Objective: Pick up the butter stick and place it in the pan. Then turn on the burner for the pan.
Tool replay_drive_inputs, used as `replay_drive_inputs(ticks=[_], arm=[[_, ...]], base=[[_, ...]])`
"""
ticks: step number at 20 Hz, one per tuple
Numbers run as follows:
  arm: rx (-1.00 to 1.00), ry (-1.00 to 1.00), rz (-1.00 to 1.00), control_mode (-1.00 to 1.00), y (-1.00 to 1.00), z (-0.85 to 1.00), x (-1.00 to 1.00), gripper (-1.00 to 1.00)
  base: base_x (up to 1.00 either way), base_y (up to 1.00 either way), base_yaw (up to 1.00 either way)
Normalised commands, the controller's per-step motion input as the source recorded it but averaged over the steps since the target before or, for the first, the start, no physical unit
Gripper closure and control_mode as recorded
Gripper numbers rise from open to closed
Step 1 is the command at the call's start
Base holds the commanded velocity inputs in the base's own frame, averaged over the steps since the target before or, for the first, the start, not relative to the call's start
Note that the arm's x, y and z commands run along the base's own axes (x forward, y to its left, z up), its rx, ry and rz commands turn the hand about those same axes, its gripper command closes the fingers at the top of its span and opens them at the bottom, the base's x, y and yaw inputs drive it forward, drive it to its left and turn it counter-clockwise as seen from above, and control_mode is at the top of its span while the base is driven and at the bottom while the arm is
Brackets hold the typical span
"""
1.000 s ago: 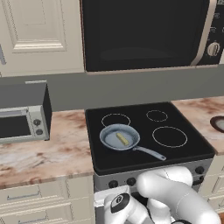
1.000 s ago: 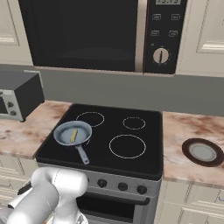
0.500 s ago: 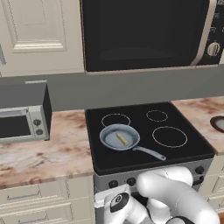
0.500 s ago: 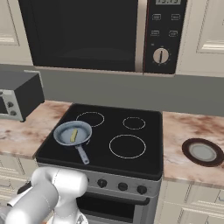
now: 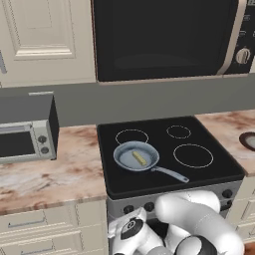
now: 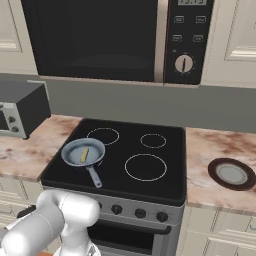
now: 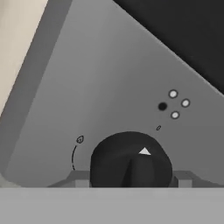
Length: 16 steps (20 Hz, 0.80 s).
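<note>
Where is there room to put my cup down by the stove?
Bare counter lies between the toaster oven and the stovetop. Right of the stove, room sits before the dark dish. The front-left burner is crowded: the pan holds the butter stick.

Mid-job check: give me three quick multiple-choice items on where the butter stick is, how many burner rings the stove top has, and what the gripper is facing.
1. Where is the butter stick?
A. on the counter
B. in the pan
C. on the dark dish

2. How many burner rings show on the stove top?
A. two
B. six
C. four

3. What is in front of the gripper?
A. a stove knob
B. the pan's handle
C. the toaster oven's door

Key: 1 B, it lies inside the pan; 2 C, three bare rings plus the one under the pan; 3 A, the hand view has a dark knob close up.
</note>
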Motion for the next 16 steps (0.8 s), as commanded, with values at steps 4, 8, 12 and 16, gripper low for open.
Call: replay_drive_inputs(ticks=[4, 8, 12, 16], arm=[[-0.30, 0.08, 0.00, -1.00, 0.00, -0.13, -0.07, 1.00], [-0.30, 0.12, 0.00, -1.00, 0.00, -0.15, -0.04, 1.00], [-0.29, 0.12, 0.00, -1.00, 0.00, -0.08, -0.02, 1.00], [-0.29, 0.11, 0.00, -1.00, 0.00, -0.10, -0.05, 1.00]], base=[[0.00, 0.00, 0.00], [0.00, 0.00, 0.00], [0.00, 0.00, 0.00], [0.00, 0.00, 0.00]])
